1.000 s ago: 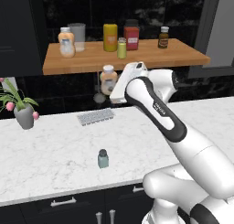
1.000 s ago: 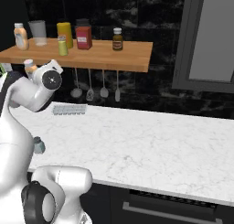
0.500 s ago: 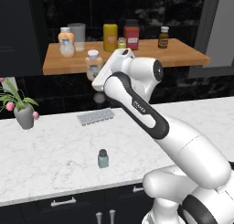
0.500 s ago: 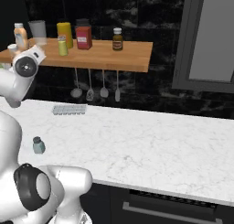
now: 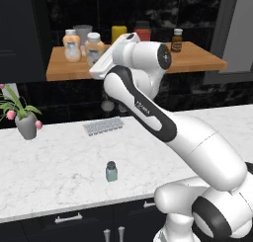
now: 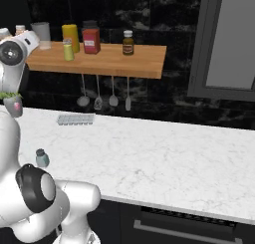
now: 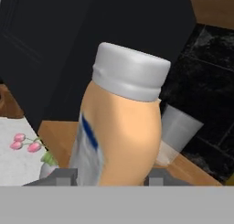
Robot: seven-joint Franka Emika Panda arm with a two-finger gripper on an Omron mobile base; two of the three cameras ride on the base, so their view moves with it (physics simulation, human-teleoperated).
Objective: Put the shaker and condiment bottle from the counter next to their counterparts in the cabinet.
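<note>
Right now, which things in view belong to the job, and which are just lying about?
Job: condiment bottle in the end effector; teal shaker on the counter; matching orange bottle and yellow-green shaker on the cabinet shelf.

Lying about: flower vase, yellow canister, red jar, brown bottle, grey cup.

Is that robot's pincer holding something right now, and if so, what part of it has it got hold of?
Yes. The pincer holds the condiment bottle, gripped on its lower body, one finger on each side, white cap pointing away from the hand.

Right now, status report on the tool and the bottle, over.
Tool shut on the condiment bottle, raised at the cabinet beside its counterpart. Shaker on the counter. Grey cup close behind.
</note>
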